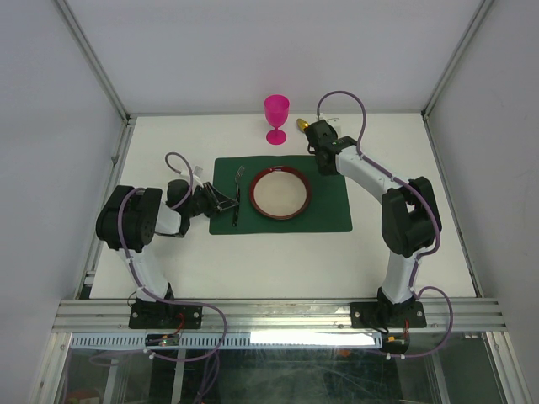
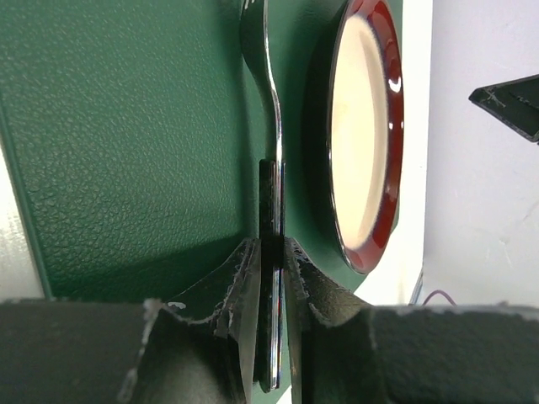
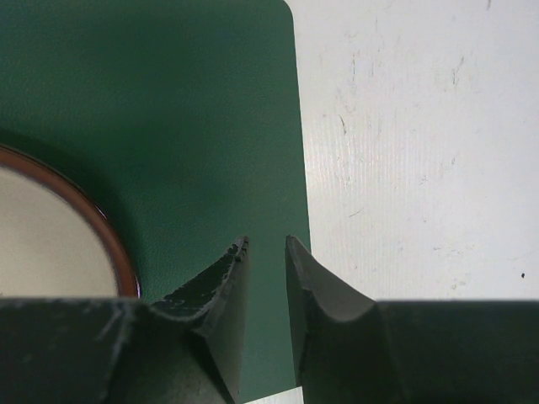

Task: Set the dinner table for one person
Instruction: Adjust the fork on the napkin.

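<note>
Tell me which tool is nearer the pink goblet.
Right. The right tool hovers over the placemat's far right corner, right of the goblet. The left tool straddles the fork handle at the mat's left side, farther off.

On my screen the table (image 3: 404, 126) looks matt white, faintly scuffed and scratched. The placemat (image 2: 126, 151) is dull green with a fine leather-like grain. The fork (image 2: 271, 118) is polished, mirror-bright metal. The plate (image 2: 394, 118) is glossy and catches highlights on its rim. The goblet (image 1: 276, 112) looks like translucent pink plastic. The gripper fingers (image 3: 223, 295) are matt black with rough edges.
</note>
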